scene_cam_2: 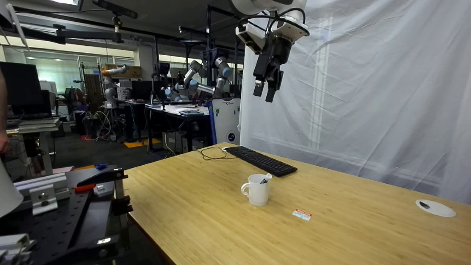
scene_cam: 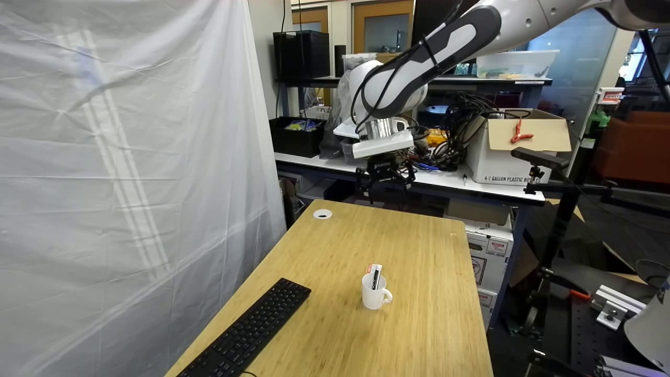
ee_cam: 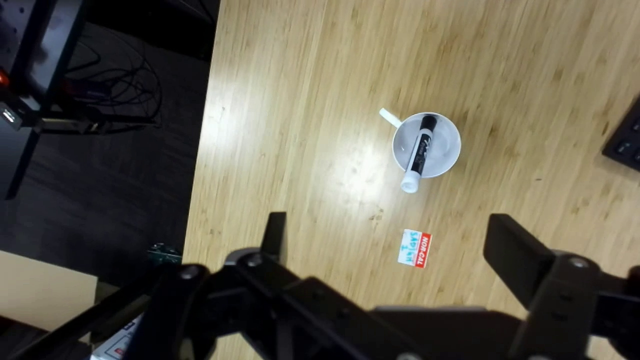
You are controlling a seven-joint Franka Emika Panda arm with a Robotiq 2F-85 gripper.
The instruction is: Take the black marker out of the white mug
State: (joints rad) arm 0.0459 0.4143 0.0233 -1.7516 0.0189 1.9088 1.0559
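Observation:
The white mug (scene_cam: 370,300) stands upright on the wooden table in both exterior views (scene_cam_2: 258,194); its rim and handle show in the wrist view (ee_cam: 451,157). The black marker (ee_cam: 421,151), with a white barrel, black label and black cap, leans inside the mug. Its white end sticks out over the rim on the side toward my gripper, and it also shows in both exterior views (scene_cam: 376,279) (scene_cam_2: 265,179). My gripper (ee_cam: 387,220) is open and empty, fingers wide apart. It hangs high above the table in both exterior views (scene_cam: 387,195) (scene_cam_2: 264,94), apart from the mug.
A black keyboard (scene_cam: 246,331) lies along the table's curtain side. A red-and-white sticker (ee_cam: 415,248) is on the table near the mug. A white disc (scene_cam_2: 436,208) lies at one table end. A white curtain (scene_cam: 131,157) hangs beside the table. A cluttered bench (scene_cam: 445,180) stands beyond.

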